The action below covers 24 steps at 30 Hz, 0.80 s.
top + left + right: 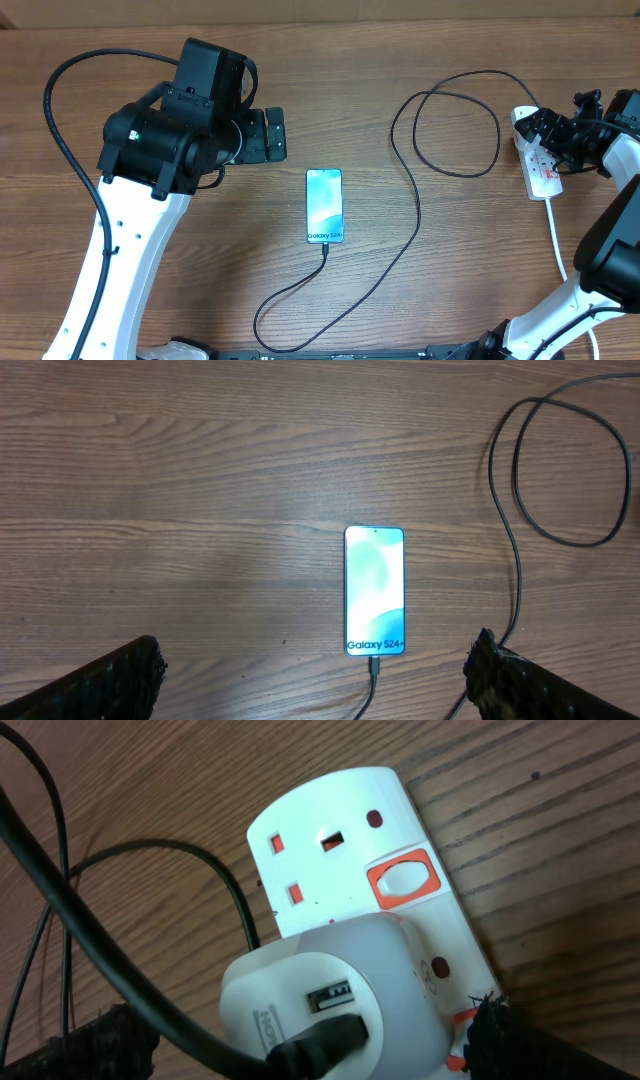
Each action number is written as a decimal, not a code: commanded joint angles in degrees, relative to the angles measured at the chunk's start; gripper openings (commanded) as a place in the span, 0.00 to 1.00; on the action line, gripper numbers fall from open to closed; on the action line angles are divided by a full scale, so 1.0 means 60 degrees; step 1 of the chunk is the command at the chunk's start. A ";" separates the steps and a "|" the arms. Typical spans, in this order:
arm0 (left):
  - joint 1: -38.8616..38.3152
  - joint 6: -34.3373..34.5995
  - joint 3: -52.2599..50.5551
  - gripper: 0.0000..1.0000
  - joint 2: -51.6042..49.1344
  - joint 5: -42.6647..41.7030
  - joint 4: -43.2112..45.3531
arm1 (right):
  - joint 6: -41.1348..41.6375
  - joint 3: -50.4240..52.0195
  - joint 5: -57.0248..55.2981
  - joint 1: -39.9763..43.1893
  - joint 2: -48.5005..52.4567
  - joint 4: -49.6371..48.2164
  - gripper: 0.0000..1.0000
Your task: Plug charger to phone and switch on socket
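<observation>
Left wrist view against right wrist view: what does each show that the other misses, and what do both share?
Only the left wrist view shows the phone, screen lit, flat on the wooden table with a connector at its lower end. Only the right wrist view shows the socket, a white adapter plugged in and a red-rimmed switch. Both show the black charger cable and the table.

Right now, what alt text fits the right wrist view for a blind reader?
A white power strip on a wooden table holds a white adapter with a black cable plugged into it. An orange-rimmed switch sits beside the adapter.
</observation>
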<state>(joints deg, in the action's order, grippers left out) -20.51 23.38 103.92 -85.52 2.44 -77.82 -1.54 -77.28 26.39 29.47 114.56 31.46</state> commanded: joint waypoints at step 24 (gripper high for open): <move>0.0055 -0.0186 0.0080 0.99 -0.0058 0.0124 0.0011 | 0.0036 0.0022 0.1206 -0.0153 0.0215 0.0546 1.00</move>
<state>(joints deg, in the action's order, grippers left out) -20.51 23.38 103.92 -85.52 2.44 -77.82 -1.93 -77.65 28.45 29.63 114.61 33.19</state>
